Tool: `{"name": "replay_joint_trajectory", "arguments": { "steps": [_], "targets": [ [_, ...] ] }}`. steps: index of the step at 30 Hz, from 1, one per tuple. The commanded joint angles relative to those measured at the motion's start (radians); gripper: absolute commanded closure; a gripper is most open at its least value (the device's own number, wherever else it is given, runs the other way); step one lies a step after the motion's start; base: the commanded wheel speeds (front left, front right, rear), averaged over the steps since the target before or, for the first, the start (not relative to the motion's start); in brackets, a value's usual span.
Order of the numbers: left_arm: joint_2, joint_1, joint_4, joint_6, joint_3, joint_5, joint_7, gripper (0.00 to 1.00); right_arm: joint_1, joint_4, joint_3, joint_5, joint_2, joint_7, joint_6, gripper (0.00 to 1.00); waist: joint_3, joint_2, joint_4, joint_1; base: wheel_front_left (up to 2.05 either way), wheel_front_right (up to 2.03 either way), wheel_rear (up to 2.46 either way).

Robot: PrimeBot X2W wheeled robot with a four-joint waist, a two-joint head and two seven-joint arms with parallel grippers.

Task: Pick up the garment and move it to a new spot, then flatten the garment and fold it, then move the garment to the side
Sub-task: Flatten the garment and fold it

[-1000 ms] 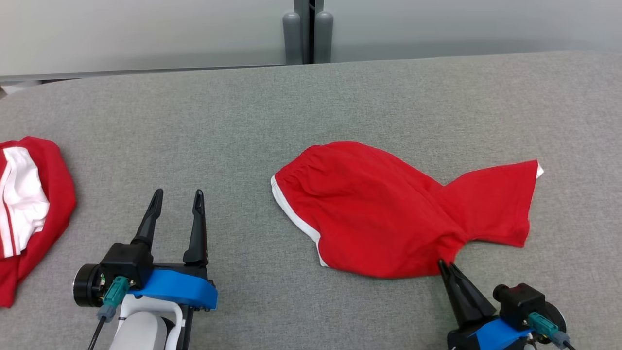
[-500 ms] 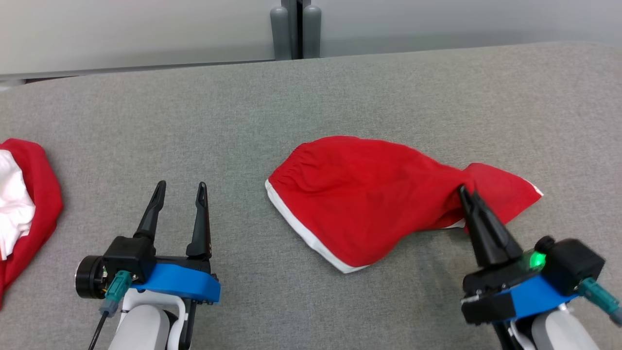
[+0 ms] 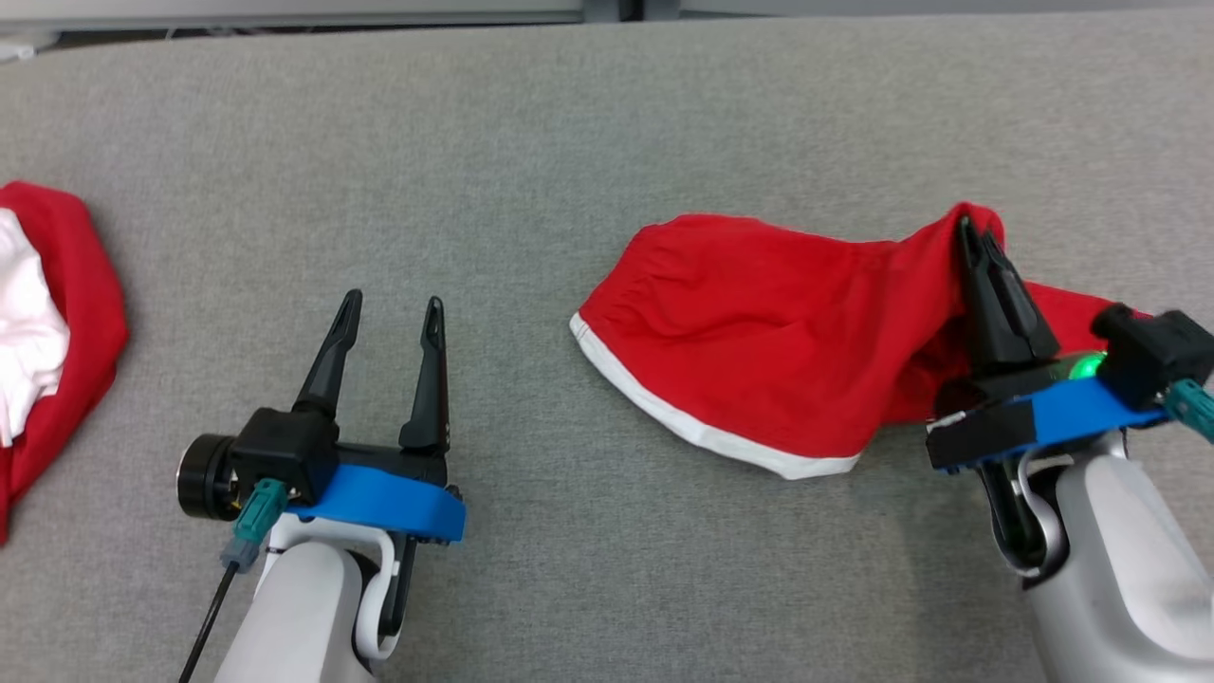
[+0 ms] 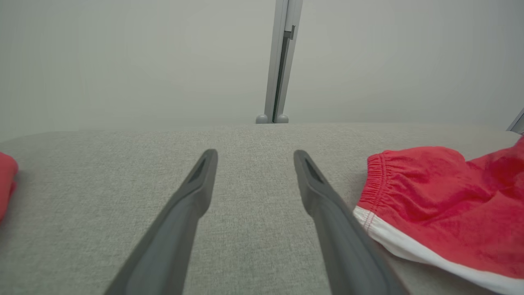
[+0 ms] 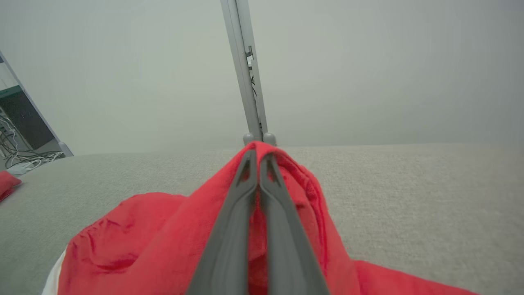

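the garment (image 3: 759, 332) is red with white edging, the table surface (image 3: 474, 142) grey.

Work surface: a broad grey woven-fabric tabletop (image 3: 569, 123), flat and uniform in weave, spanning the full width of the head view.

Behind its far edge: plain pale grey wall panels (image 4: 123, 61), matt and unmarked. Between two panels stands a narrow vertical grey metal post (image 4: 281, 61). Two small rounded grey caps (image 4: 272, 119) sit at its foot, at the tabletop's far edge.

At the left edge of the right wrist view, beyond a slanted panel edge: a dark cabinet front (image 5: 22, 127) and a tangle of pale loose cables (image 5: 18, 156) below it.

Lighting: even and diffuse, with soft shadows.
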Motion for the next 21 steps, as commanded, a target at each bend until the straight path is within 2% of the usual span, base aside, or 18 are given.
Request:
{"name": "replay_joint_trajectory", "arguments": {
  "steps": [1,5,7,13,17,21],
  "targets": [
    [-0.004,-0.025,-0.001,-0.004,-0.001,0.008,-0.004,0.0,-0.029,0.024,0.007,0.003,-0.003,-0.007,0.0,1.0,0.028,-0.0001,0.025,-0.0001,0.0,0.0,0.0],
    [-0.013,-0.039,0.005,-0.008,0.0,0.014,-0.004,0.0,-0.09,0.131,0.038,0.015,-0.006,-0.012,0.0,1.0,0.045,-0.0001,0.036,-0.0001,0.0,0.0,0.0],
    [-0.016,-0.043,0.007,-0.011,0.005,0.017,-0.004,0.0,-0.113,0.173,0.059,0.018,-0.012,-0.014,0.0,0.0,0.047,-0.0001,0.035,-0.0001,0.0,0.0,0.0],
    [-0.018,-0.027,0.024,-0.015,0.02,0.024,-0.004,0.0,-0.079,0.189,0.103,0.022,-0.043,-0.02,0.0,0.0,0.015,-0.0001,0.019,-0.0001,0.0,0.0,0.0],
    [-0.016,-0.007,0.026,-0.017,0.032,0.027,-0.004,0.0,0.0,0.094,0.083,0.016,-0.073,-0.021,0.0,0.0,-0.014,-0.0001,0.002,-0.0001,0.0,0.0,0.0],
    [-0.01,0.009,0.025,-0.015,0.045,0.031,-0.004,0.0,0.089,-0.014,0.017,-0.008,-0.088,-0.02,0.0,0.0,-0.036,-0.0001,-0.017,-0.0001,0.0,0.0,0.0]
  ]
}}
